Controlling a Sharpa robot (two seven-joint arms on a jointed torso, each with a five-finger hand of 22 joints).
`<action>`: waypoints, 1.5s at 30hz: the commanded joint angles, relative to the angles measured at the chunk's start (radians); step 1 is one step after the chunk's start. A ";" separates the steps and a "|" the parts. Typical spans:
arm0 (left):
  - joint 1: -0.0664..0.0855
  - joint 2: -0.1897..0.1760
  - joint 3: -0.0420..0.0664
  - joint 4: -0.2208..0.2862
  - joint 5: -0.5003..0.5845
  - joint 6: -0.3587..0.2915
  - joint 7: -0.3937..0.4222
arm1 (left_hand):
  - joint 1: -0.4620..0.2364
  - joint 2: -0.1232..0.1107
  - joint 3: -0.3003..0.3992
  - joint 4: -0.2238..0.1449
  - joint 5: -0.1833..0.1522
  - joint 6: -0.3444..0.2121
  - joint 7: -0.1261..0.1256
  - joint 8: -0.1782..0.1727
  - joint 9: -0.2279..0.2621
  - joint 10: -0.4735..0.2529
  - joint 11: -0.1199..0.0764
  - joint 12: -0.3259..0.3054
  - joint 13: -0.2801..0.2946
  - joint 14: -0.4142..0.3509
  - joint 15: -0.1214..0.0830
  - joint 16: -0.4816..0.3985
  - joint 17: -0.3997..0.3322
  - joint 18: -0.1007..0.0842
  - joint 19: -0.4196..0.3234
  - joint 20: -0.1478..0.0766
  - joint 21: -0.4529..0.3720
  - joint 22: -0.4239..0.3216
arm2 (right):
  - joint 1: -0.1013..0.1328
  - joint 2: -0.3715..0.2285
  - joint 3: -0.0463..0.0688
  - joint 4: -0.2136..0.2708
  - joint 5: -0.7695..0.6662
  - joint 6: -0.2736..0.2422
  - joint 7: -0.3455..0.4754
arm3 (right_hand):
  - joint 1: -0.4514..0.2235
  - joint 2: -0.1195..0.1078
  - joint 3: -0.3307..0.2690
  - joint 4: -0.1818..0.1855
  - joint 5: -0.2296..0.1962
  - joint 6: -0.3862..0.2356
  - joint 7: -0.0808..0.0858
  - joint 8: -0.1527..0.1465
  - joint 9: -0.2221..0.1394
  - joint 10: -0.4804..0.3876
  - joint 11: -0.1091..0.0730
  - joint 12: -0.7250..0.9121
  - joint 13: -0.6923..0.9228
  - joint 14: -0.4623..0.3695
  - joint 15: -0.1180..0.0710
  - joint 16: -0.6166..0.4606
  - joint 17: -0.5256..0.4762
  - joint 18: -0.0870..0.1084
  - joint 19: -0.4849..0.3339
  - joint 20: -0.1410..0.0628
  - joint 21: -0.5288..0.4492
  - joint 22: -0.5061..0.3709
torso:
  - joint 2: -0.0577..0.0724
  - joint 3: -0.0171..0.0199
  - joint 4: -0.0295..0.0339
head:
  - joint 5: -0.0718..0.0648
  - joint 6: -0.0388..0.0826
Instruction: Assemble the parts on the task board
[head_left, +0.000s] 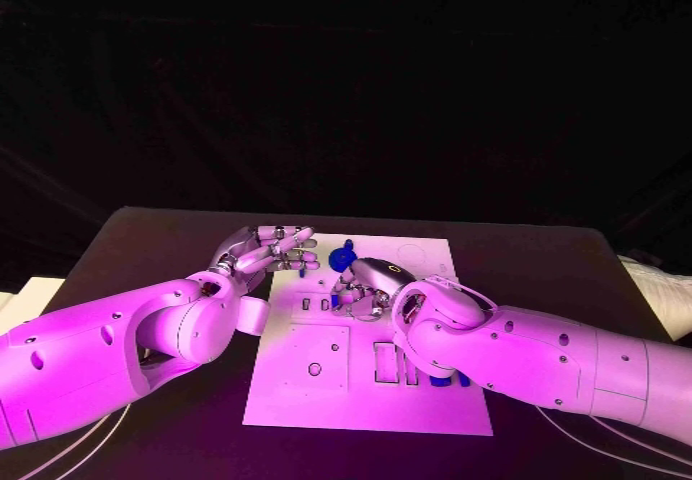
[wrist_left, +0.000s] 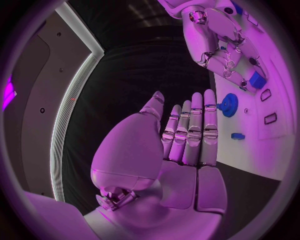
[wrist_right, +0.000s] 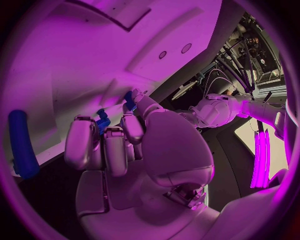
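Observation:
The white task board (head_left: 325, 385) lies in the middle of the black table. A blue gear (head_left: 342, 260) stands on its far part, also seen as the gear (wrist_left: 229, 105) in the left wrist view. Just beside the gear, my right hand (head_left: 369, 286) is curled over the board and pinches a small blue part (wrist_right: 103, 121) between thumb and fingers; the same part (wrist_left: 257, 80) shows under the right hand (wrist_left: 222, 52). My left hand (head_left: 274, 250) hovers at the board's far left edge with its fingers (wrist_left: 190, 130) straight and nothing in them. A small blue piece (wrist_left: 237, 135) lies near the gear.
A blue rod (wrist_right: 22, 145) lies on the board by the right hand. More blue parts (head_left: 440, 380) sit at the board's near right, partly hidden by my right forearm. Slots and holes (head_left: 315, 368) mark the board's near half. Black table surrounds the board.

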 joint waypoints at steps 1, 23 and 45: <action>0.000 0.002 0.001 0.002 0.003 0.012 0.002 | 0.001 0.008 0.001 -0.006 -0.001 0.005 -0.001 -0.006 -0.001 0.006 0.004 -0.003 -0.001 0.006 0.002 -0.006 0.001 0.002 0.007 -0.002 -0.003 -0.001 | -0.005 0.002 -0.003 -0.003 -0.017 0.044 -0.021 | -0.014 -0.005 0.003 0.003 0.001 -0.007 0.011 -0.011 -0.001 -0.011 0.005 -0.010 -0.004 0.077 -0.001 -0.005 0.140 -0.014 -0.010 0.000 -0.007 -0.005 | 0.000 0.0000 0.0000 | -0.001 0.000; 0.000 0.002 0.001 0.001 0.003 0.016 -0.003 | 0.001 0.009 0.001 -0.007 -0.001 0.005 -0.001 -0.007 -0.001 0.007 0.004 -0.004 -0.001 0.006 0.002 -0.007 0.002 0.002 0.007 -0.002 -0.004 -0.001 | -0.006 0.012 -0.003 -0.009 -0.022 0.039 -0.030 | -0.041 -0.036 0.002 0.007 0.013 -0.063 0.033 -0.047 -0.013 -0.053 0.024 -0.069 -0.047 0.074 0.014 -0.016 0.125 -0.009 -0.023 0.012 -0.024 -0.032 | 0.000 0.0004 0.0001 | -0.001 -0.002; 0.000 0.003 0.000 -0.005 0.002 0.020 -0.008 | -0.003 0.011 0.002 -0.015 -0.001 0.009 -0.003 -0.010 -0.001 0.012 0.000 -0.008 -0.001 0.037 -0.007 0.006 0.020 0.004 0.030 -0.009 0.008 0.004 | -0.015 -0.036 0.002 0.065 -0.002 -0.192 0.098 | -0.095 -0.116 -0.167 0.093 0.065 -0.182 0.060 -0.060 -0.029 -0.114 0.052 -0.108 -0.093 0.071 0.039 -0.025 0.118 0.000 -0.049 0.037 -0.059 -0.083 | -0.001 0.0014 0.0001 | 0.000 -0.004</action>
